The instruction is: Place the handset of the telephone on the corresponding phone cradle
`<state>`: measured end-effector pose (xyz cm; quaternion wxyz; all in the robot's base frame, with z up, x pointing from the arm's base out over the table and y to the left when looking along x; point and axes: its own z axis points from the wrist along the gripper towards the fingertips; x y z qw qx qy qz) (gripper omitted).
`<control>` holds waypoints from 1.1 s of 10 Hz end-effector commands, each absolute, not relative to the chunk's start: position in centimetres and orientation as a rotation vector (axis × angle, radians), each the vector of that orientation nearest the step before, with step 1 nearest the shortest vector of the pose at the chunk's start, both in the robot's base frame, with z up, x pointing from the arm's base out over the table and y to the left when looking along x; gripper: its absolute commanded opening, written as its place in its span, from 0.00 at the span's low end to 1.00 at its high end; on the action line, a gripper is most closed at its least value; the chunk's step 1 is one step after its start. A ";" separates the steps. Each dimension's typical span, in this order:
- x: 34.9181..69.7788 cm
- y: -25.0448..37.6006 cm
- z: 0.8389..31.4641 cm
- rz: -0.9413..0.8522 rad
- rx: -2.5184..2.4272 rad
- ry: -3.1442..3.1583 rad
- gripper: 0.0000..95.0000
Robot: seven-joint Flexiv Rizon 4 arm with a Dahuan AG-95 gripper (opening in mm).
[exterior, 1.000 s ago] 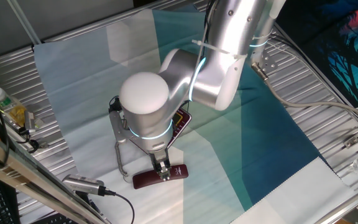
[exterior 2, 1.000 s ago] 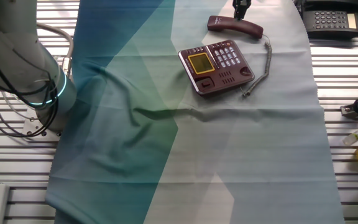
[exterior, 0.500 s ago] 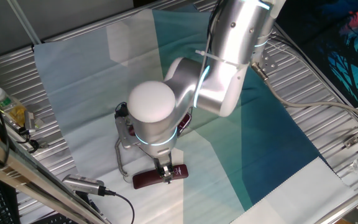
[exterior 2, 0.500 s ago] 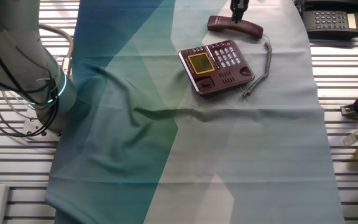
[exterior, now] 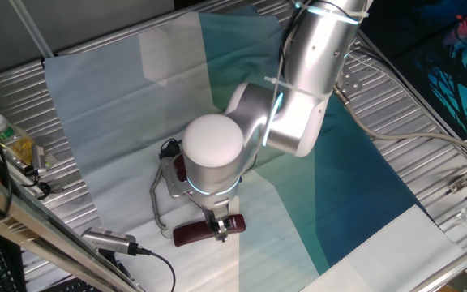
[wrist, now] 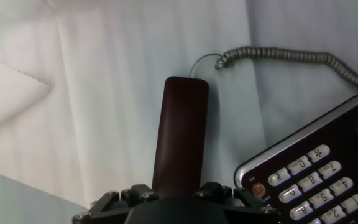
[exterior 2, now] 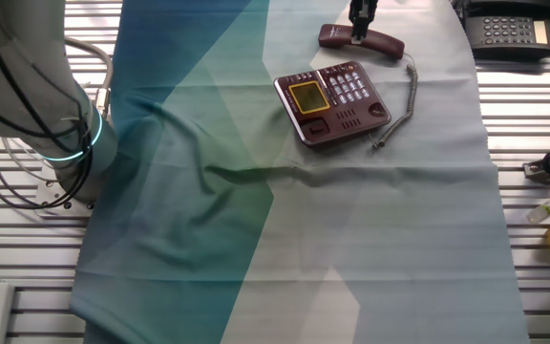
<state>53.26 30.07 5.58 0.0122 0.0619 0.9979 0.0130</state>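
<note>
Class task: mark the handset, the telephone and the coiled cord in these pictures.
handset (wrist: 180, 134), hand view, middle of its back.
telephone (exterior 2: 308, 97), the other fixed view, yellowish display.
coiled cord (wrist: 278, 54), hand view, mid-coil.

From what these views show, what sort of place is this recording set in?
Most likely a robotics lab test bench, not an office. A metal slatted table is draped with a teal and white cloth, loose cables run along its edge, and a second phone sits off to the side.

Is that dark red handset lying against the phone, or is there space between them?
Apart. In the hand view a strip of pale cloth shows between the handset and the telephone; the other fixed view shows the same gap.
</note>
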 end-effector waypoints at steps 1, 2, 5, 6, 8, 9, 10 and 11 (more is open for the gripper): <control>53.2 30.1 5.1 0.045 0.184 3.104 0.40; 53.2 29.9 4.9 0.047 0.175 3.103 0.40; 53.2 29.8 4.7 0.051 0.153 3.096 0.40; 53.2 29.8 4.7 0.051 0.154 3.094 0.60; 53.2 29.8 4.7 0.070 0.137 3.073 0.80; 53.2 29.8 4.7 0.070 0.136 3.072 0.80; 53.1 29.8 4.7 0.069 0.134 3.075 0.80; 53.1 29.9 4.6 0.069 0.133 3.075 0.80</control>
